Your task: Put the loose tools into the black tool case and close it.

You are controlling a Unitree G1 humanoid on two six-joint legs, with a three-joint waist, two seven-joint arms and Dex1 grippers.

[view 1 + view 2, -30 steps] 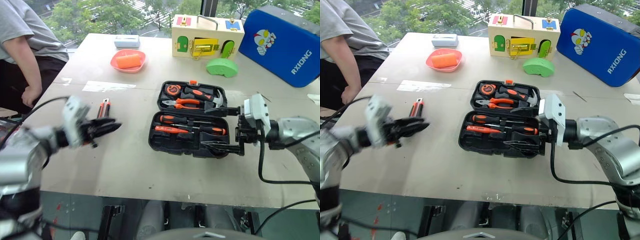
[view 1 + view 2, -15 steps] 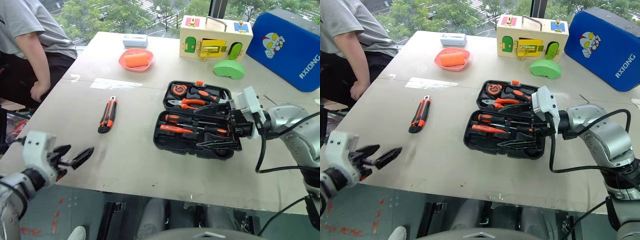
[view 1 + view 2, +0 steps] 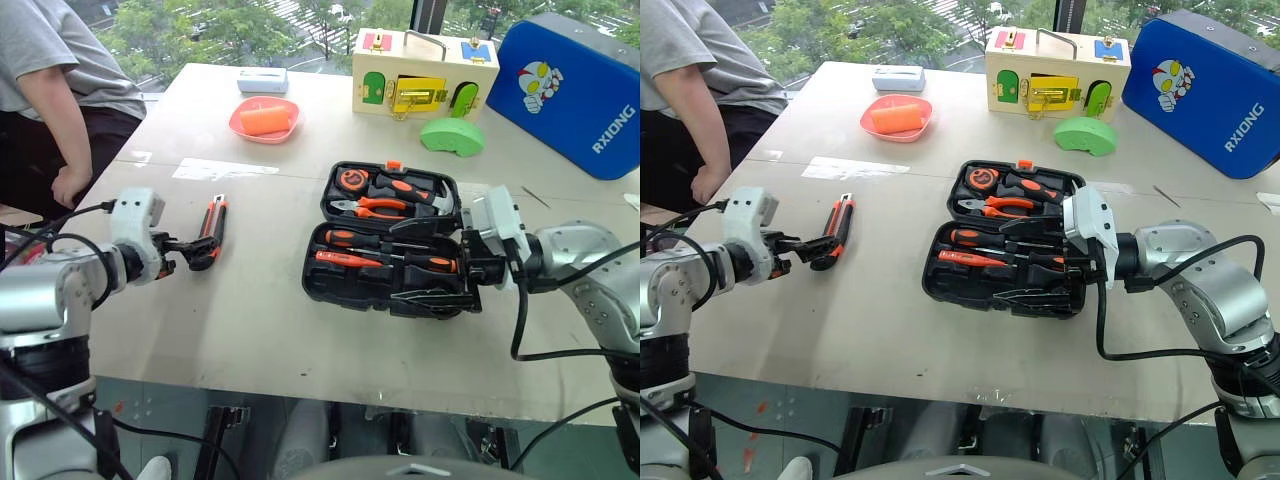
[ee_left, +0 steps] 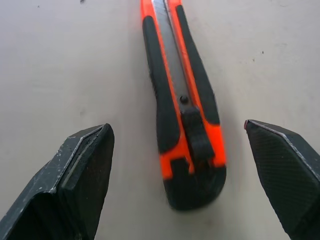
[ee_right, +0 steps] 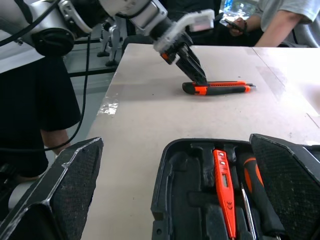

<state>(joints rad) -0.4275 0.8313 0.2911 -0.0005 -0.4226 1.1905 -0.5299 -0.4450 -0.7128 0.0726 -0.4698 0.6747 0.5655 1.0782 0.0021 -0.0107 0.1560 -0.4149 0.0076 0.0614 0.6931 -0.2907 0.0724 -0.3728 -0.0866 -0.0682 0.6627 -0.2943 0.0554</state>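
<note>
My left gripper [image 4: 175, 155] stands spread wide, one finger on each side of the utility knife [image 4: 181, 100] lying on the table [image 3: 250, 330], ready to clamp it. My right gripper [image 3: 440, 262], also spread, hovers at the open tool case [image 3: 385, 240].

The big blue padded case [image 3: 575, 88] bears white lettering reading "RXIONG".
</note>
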